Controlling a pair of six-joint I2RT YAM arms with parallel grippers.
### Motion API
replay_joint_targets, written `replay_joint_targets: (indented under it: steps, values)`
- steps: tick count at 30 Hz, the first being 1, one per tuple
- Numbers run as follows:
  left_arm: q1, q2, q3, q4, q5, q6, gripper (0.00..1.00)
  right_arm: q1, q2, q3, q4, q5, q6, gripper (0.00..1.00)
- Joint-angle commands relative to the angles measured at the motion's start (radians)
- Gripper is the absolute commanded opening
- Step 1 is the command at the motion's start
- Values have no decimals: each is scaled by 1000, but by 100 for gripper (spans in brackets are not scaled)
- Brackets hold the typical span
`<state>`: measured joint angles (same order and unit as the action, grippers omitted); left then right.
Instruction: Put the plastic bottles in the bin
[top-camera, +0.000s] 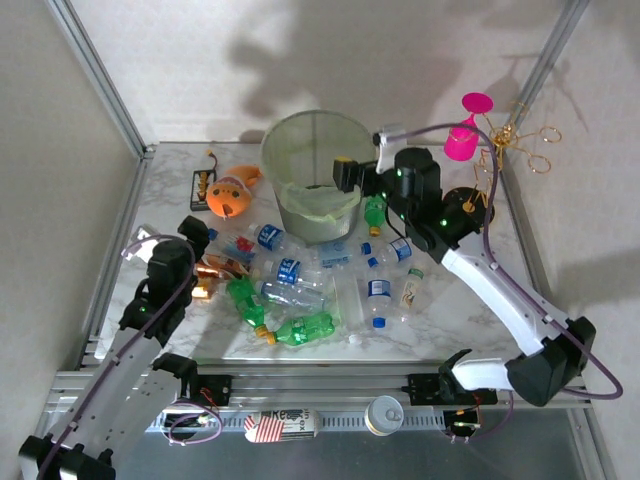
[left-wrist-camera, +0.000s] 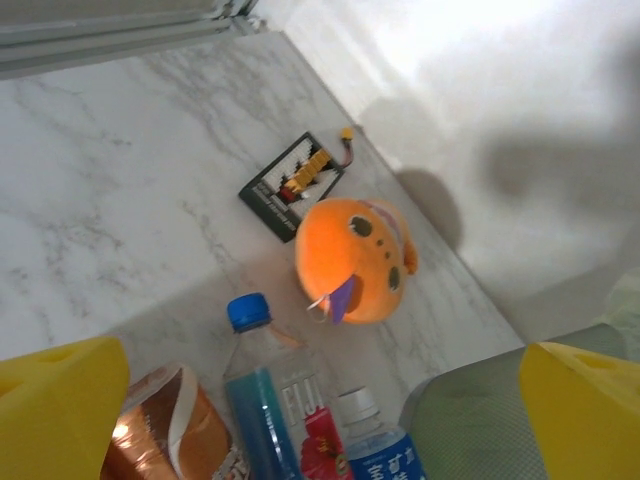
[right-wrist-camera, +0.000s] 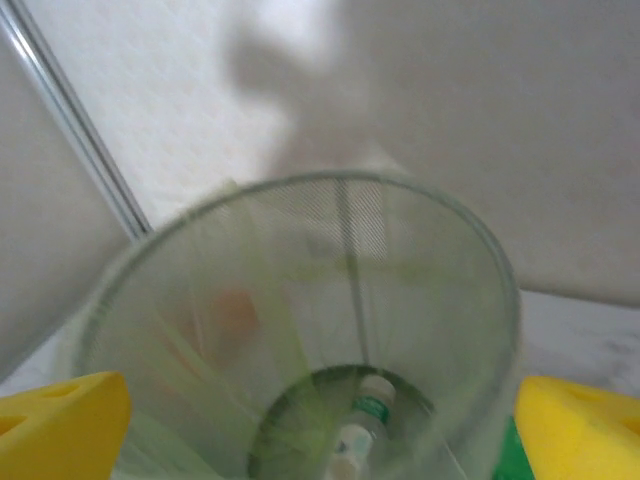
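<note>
A bottle (right-wrist-camera: 360, 425) lies at the bottom of the bin (right-wrist-camera: 480, 300), directly below the right gripper (right-wrist-camera: 320, 435), whose jaws are spread wide and empty. The other plastic bottles (top-camera: 295, 285) litter the table (top-camera: 440, 320), a blue-capped bottle (left-wrist-camera: 262, 390) just beneath the left gripper (left-wrist-camera: 320, 415), likewise agape and empty.
</note>
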<state>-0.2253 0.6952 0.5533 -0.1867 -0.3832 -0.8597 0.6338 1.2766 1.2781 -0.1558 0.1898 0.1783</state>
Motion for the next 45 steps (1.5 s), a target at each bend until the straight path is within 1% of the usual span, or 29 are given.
replay_joint_targets:
  steps: [1, 5, 9, 15, 19, 24, 29, 34, 40, 45]
  values:
    - [11, 27, 57, -145, -19, -39, 100, 6, -75, -152, 52, 125, 11, 99]
    - [13, 38, 82, -192, -56, -42, 100, 3, -163, -318, 100, 194, 41, 99]
    - [18, 40, 46, -205, -56, -73, 100, -2, -212, -444, 133, 224, 80, 99]
    - [38, 60, -48, -197, -59, -106, 100, -14, -197, -579, 176, 240, 168, 99]
    - [56, 86, -99, -173, -49, -151, 99, -19, -169, -641, 264, 214, 208, 99]
    - [79, 137, -155, -135, 8, -206, 100, -30, -121, -657, 344, 241, 220, 99]
    - [90, 180, -214, -100, 23, -259, 99, -64, -77, -645, 397, 234, 228, 99]
    - [105, 228, -242, -57, 38, -259, 99, -79, -48, -644, 412, 208, 245, 99]
    - [125, 306, -231, 4, 49, -229, 99, -95, -9, -622, 394, 184, 239, 99]
    - [132, 368, -220, 48, 61, -233, 99, -98, 11, -598, 385, 175, 235, 99]
